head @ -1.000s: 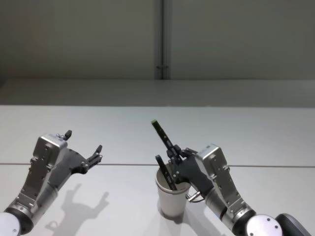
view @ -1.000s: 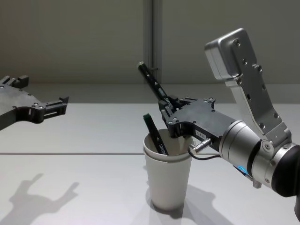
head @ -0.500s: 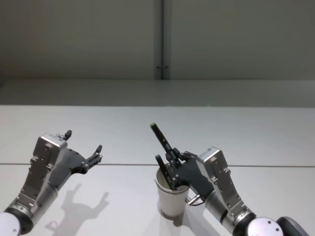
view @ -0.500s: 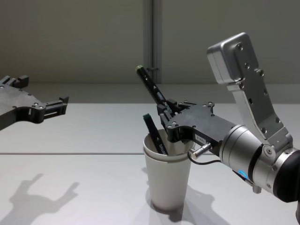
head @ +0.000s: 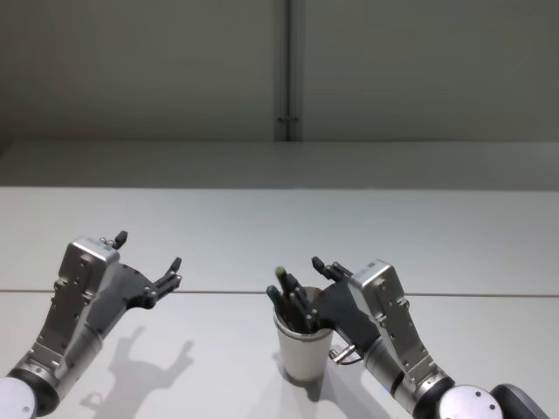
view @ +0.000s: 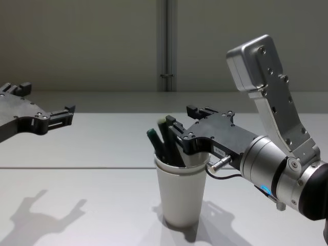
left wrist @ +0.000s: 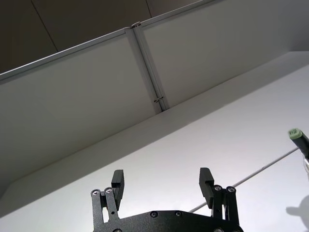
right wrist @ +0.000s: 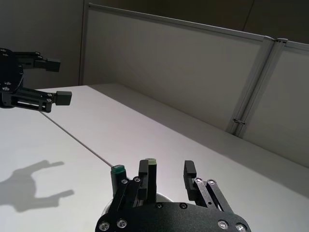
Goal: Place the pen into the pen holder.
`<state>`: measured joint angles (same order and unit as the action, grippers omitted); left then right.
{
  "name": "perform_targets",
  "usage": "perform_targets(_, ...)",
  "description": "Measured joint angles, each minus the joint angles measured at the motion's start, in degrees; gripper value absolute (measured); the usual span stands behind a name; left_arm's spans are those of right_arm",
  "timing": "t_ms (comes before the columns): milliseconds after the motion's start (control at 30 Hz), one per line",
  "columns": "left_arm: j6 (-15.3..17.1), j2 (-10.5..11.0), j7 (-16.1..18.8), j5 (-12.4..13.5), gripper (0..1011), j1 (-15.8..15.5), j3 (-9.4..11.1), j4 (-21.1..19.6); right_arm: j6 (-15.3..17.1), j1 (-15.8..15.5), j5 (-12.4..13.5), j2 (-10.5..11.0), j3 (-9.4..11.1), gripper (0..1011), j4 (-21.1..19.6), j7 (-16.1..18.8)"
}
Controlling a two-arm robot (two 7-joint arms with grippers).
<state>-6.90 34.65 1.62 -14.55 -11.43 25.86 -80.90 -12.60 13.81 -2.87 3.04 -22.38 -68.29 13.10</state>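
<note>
Head view: right end effector partly open, hovering just over the paper cup. Pen standing inside the cup, green cap leaning out toward the left, beside a second dark pen. Left end effector parked well off to the left above the desk, wide open, holding nothing.

Left wrist view: both fingers far apart, nothing between them; green cap of the pen at the edge.

Right wrist view: fingers apart, with two pen caps, one dark green and one pale, poking up next to the nearer finger. Hard to tell whether that finger touches a pen.

Chest view: cup upright on the desk, both pens resting against its doubled rim, right end effector close above them.

Judged from this: pen delivered, release done. Best to lift straight up and back, staying open and away from the leaning caps, so as not to drag a pen out or tip the light cup.
</note>
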Motion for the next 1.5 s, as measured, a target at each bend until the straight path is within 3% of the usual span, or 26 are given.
perform_targets(200,0.0,0.0,0.0,0.0,1001,0.0,0.0,0.0,0.0,0.0,0.0,0.0,0.0,608,0.0,0.0)
perform_targets(267,0.0,0.0,0.0,0.0,1001,0.0,0.0,0.0,0.0,0.0,0.0,0.0,0.0,718,0.0,0.0)
perform_targets(433,0.0,0.0,0.0,0.0,1002,0.0,0.0,0.0,0.0,0.0,-0.1,0.0,0.0,802,0.0,-0.1)
perform_targets(467,0.0,0.0,0.0,0.0,1002,0.0,0.0,0.0,0.0,0.0,-0.1,0.0,0.0,867,0.0,-0.1)
perform_targets(633,0.0,0.0,0.0,0.0,1002,0.0,0.0,0.0,1.3,-0.1,0.6,0.3,0.5,991,-0.7,0.2)
perform_targets(1067,0.0,0.0,0.0,0.0,1001,0.0,0.0,0.0,7.4,-1.3,3.1,0.8,4.3,1001,-3.9,-2.4)
perform_targets(1500,0.0,0.0,0.0,0.0,1001,0.0,0.0,0.0,9.2,-1.6,3.1,1.3,8.6,1001,-5.3,-6.0)
